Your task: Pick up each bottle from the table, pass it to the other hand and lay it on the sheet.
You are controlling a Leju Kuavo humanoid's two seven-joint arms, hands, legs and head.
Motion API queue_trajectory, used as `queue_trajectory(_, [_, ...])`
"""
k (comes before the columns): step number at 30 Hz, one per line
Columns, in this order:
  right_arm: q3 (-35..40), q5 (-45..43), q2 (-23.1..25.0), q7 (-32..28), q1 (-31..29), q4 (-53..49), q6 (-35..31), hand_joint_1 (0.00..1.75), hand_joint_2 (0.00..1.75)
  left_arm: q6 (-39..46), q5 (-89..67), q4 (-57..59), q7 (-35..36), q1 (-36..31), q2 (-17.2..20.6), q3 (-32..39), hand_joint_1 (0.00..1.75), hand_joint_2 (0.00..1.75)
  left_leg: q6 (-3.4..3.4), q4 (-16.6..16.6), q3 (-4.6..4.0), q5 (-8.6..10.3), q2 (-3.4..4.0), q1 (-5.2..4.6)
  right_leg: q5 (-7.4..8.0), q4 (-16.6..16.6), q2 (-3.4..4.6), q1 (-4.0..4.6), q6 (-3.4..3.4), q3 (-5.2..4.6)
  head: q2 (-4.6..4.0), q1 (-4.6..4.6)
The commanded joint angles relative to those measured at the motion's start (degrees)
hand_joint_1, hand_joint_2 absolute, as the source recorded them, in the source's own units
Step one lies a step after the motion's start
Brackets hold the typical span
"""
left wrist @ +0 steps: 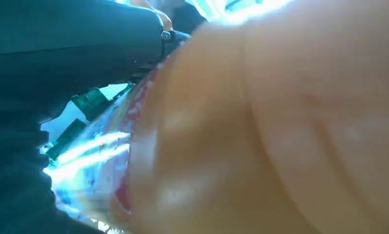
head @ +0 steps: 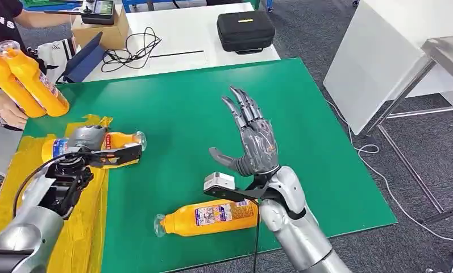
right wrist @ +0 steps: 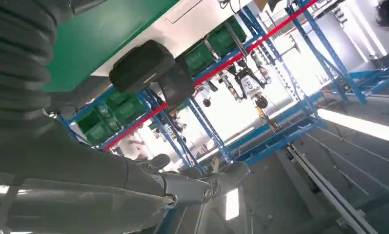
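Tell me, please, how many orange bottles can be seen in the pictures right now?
4. One lies in the left hand over the yellow sheet, one lies on the green mat near the right arm, and a person holds two at the table's far left.

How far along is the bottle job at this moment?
No bottle lies free on the yellow sheet yet. In hand: the left hand holds one orange bottle over the sheet; the right hand is raised, holding nothing. Left: the bottle on the green mat.
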Motion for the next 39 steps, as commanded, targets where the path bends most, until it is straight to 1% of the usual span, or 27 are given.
queue_trajectory(1, [0.4,0.0,-0.2,0.5,-2.9,4.7,0.6,0.0,1.75,-0.8,0.1,8.1,-0.2,-3.5,0.4,0.2,0.0,1.75,-0.11,0.1,0.21,-0.14,0.19,0.08,-0.07,0.0,0.09,0.09,-0.08,0.21,0.0,0.0])
queue_trajectory(7, [0.7,0.2,0.0,0.8,-3.4,5.8,1.1,0.0,1.75,-1.9,0.0,9.1,-0.9,-3.3,0.4,0.2,0.0,1.75,-0.1,0.0,0.17,-0.11,0.16,0.06,-0.05,0.0,0.09,0.07,-0.07,0.17,0.0,0.02])
queue_trajectory(8, [0.7,0.2,0.0,0.8,-3.5,6.0,1.1,0.0,1.75,-1.8,0.0,9.2,-0.9,-3.1,0.3,0.2,0.0,0.0,-0.14,0.1,0.27,-0.17,0.22,0.11,-0.09,0.0,0.12,0.12,-0.1,0.29,0.0,0.02])
queue_trajectory(11, [0.6,0.1,0.0,0.8,-3.6,6.4,1.1,0.0,1.75,-1.2,0.0,9.0,-0.9,-3.0,0.0,0.3,0.0,0.0,-0.09,0.0,0.16,-0.1,0.15,0.06,-0.05,0.0,0.07,0.07,-0.07,0.17,0.0,0.02])
queue_trajectory(14, [0.5,1.2,-0.4,1.5,-3.2,6.4,1.0,0.0,1.75,1.8,0.4,6.8,-0.1,-2.7,-0.6,1.1,0.0,0.0,-0.12,0.1,0.22,-0.14,0.12,0.08,-0.09,0.0,0.03,0.09,-0.09,0.24,0.0,0.0])
queue_trajectory(16, [0.1,1.6,-0.6,1.9,-2.4,5.5,0.9,0.0,1.75,3.6,2.4,3.0,-2.6,-2.0,-0.9,2.0,0.0,0.0,-0.11,0.1,0.17,-0.13,0.09,0.09,-0.09,0.0,0.0,0.1,-0.08,0.21,0.0,0.0])
queue_trajectory(17, [-0.3,2.2,-0.9,2.1,-1.5,4.5,0.8,0.0,1.75,4.5,5.5,-1.2,-5.6,-1.0,-1.1,3.1,0.0,0.0,-0.13,0.1,0.24,-0.19,0.1,0.12,-0.14,0.0,-0.01,0.14,-0.1,0.29,0.0,0.02])
queue_trajectory(19, [-0.4,2.2,-1.2,2.1,-1.1,4.1,0.8,0.0,1.75,3.1,5.8,-2.9,-5.6,-0.9,-0.9,3.1,0.0,0.0,-0.06,0.0,0.04,-0.05,0.0,0.06,-0.04,0.0,-0.06,0.07,-0.04,0.09,0.0,0.02])
queue_trajectory(24, [-0.4,2.3,-1.1,2.1,-1.2,4.1,0.8,0.0,1.75,3.2,5.7,-2.9,-5.6,-0.6,-0.8,3.0,0.0,0.0,-0.11,0.1,0.23,-0.15,0.11,0.08,-0.1,0.0,0.02,0.09,-0.07,0.26,0.0,0.0])
queue_trajectory(25, [-0.5,2.4,-1.1,2.2,-1.2,4.1,0.8,0.0,1.75,4.2,7.2,-4.0,-7.0,-0.1,-1.0,3.6,0.0,0.0,-0.08,0.0,0.15,-0.09,0.13,0.05,-0.05,0.0,0.04,0.06,-0.06,0.16,0.0,0.02])
queue_trajectory(26, [-0.7,2.6,-1.3,2.3,-0.7,3.8,0.8,0.0,1.75,5.7,8.9,-6.1,-8.8,0.6,-0.9,4.2,0.0,0.0,-0.12,0.1,0.25,-0.17,0.17,0.1,-0.1,0.0,0.05,0.11,-0.1,0.27,0.0,0.0])
queue_trajectory(27, [-1.0,3.2,-1.6,2.6,0.0,3.3,1.0,0.0,1.75,6.6,14.0,-10.8,-12.4,2.1,-1.1,5.8,0.0,0.0,-0.09,0.0,0.15,-0.08,0.09,0.05,-0.06,0.0,-0.01,0.06,-0.07,0.17,0.0,0.0])
queue_trajectory(28, [-1.3,3.5,-2.0,2.6,0.8,2.6,1.1,0.0,1.75,5.7,17.5,-16.2,-14.1,3.9,-0.6,6.3,0.0,0.0,-0.13,0.0,0.24,-0.15,0.1,0.07,-0.12,0.0,-0.03,0.08,-0.09,0.26,0.0,0.02])
queue_trajectory(29, [-1.6,3.3,-2.6,2.6,1.8,1.6,2.2,0.0,1.75,3.6,24.5,-24.9,-16.9,6.9,0.0,7.7,0.0,0.0,-0.11,0.0,0.18,-0.13,0.07,0.09,-0.1,0.0,-0.03,0.1,-0.08,0.21,0.0,0.02])
queue_trajectory(30, [-1.6,2.7,-3.1,2.3,2.4,0.9,3.9,0.0,1.75,2.9,30.1,-31.3,-18.1,9.0,0.2,9.2,0.0,0.0,-0.07,0.0,0.08,-0.07,0.06,0.05,-0.04,-0.1,0.0,0.06,-0.05,0.1,0.0,0.0])
queue_trajectory(31, [-1.7,2.7,-3.5,2.0,2.8,0.1,4.7,0.0,1.75,2.3,33.2,-36.3,-17.8,10.8,0.8,9.9,0.0,0.0,-0.1,0.1,0.14,-0.15,0.12,0.1,-0.09,-0.1,0.02,0.11,-0.07,0.16,0.0,-0.02])
queue_trajectory(32, [-1.4,3.4,-4.1,1.8,3.3,-0.4,5.0,0.0,1.75,3.8,35.6,-41.7,-16.8,12.9,1.0,11.5,0.0,0.0,-0.07,0.0,0.09,-0.11,0.13,0.06,-0.06,0.0,0.06,0.07,-0.05,0.08,0.0,0.02])
queue_trajectory(33, [-1.1,3.9,-4.6,1.8,3.7,-0.3,5.1,0.0,1.75,5.4,37.7,-45.0,-16.1,14.5,0.5,13.3,0.0,0.0,-0.11,0.1,0.23,-0.26,0.26,0.1,-0.16,0.0,0.15,0.12,-0.07,0.22,0.0,0.0])
queue_trajectory(34, [-1.0,4.0,-4.7,1.7,4.2,-0.3,5.0,0.0,1.75,5.9,39.7,-47.5,-16.4,16.0,0.5,14.3,0.0,0.0,-0.07,0.1,0.08,-0.15,0.23,0.07,-0.06,0.0,0.15,0.08,-0.05,0.08,0.0,0.0])
queue_trajectory(35, [-0.6,4.0,-5.2,1.3,4.8,-0.2,5.1,0.0,1.75,6.8,42.6,-50.0,-17.4,17.9,0.2,15.8,0.0,0.0,-0.09,0.1,0.25,-0.28,0.33,0.1,-0.15,0.0,0.22,0.11,-0.06,0.24,0.0,0.04])
queue_trajectory(36, [-0.1,4.0,-5.6,0.8,5.2,-0.3,5.5,0.0,1.75,6.9,44.8,-51.4,-18.3,19.1,0.1,16.4,0.0,0.0,-0.08,0.0,0.17,-0.2,0.35,0.06,-0.08,-0.1,0.24,0.06,-0.05,0.13,0.0,0.02])
queue_trajectory(37, [0.3,3.7,-5.7,0.6,5.4,-0.3,6.0,0.0,1.75,6.9,45.9,-51.8,-18.5,19.8,0.3,16.7,0.0,1.75,-0.12,0.0,0.34,-0.3,0.46,0.08,-0.14,-0.1,0.33,0.1,-0.08,0.27,0.0,0.0])
queue_trajectory(38, [0.9,3.6,-6.0,0.8,5.4,0.0,7.7,0.0,1.75,6.3,47.8,-51.9,-19.1,20.3,0.2,16.9,0.0,1.75,-0.12,0.0,0.23,-0.22,0.36,0.02,-0.08,-0.1,0.3,0.03,-0.05,0.15,0.0,0.0])
queue_trajectory(39, [1.2,4.2,-6.1,1.7,5.5,0.2,8.5,0.0,1.75,5.9,48.7,-51.4,-19.6,20.5,0.4,16.5,0.0,1.75,-0.2,0.0,0.39,-0.35,0.45,0.08,-0.16,0.0,0.36,0.09,-0.1,0.29,0.0,0.02])
